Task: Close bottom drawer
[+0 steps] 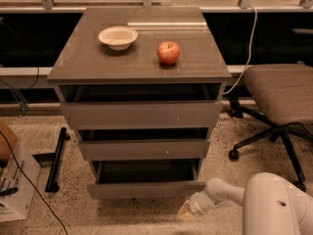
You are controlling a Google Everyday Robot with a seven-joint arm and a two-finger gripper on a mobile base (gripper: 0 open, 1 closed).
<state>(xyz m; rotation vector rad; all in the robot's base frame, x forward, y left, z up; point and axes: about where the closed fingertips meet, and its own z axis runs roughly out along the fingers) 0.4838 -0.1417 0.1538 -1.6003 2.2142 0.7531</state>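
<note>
Low in the frame, the gripper point(187, 210) sits just off the right end of the bottom drawer point(146, 189), close to the speckled floor point(122, 217). Only a pale, yellowish tip shows beyond the white wrist, so I cannot tell whether it is open or closed, nor whether it touches the drawer front. The arm point(222, 192) runs back to a bulky white body point(276, 204) that the lower right corner cuts off.

The bottom drawer is the lowest on the cabinet point(142, 65) and stands partly pulled out. Its flat front juts forward of the middle drawer point(144, 149), and a dark slot of its inside shows, too shadowed to make out. The middle drawer and the top drawer point(141, 114) also have dark gaps above their fronts.

On the cabinet top a white bowl point(118, 36) and a red apple point(168, 52) rest near each other, apart. To the right, an office chair point(279, 89) is cropped by the edge, with a white cable point(249, 48) hanging beside it. At left, a cardboard box point(14, 190) is partly cut off, near a black bar point(55, 159).
</note>
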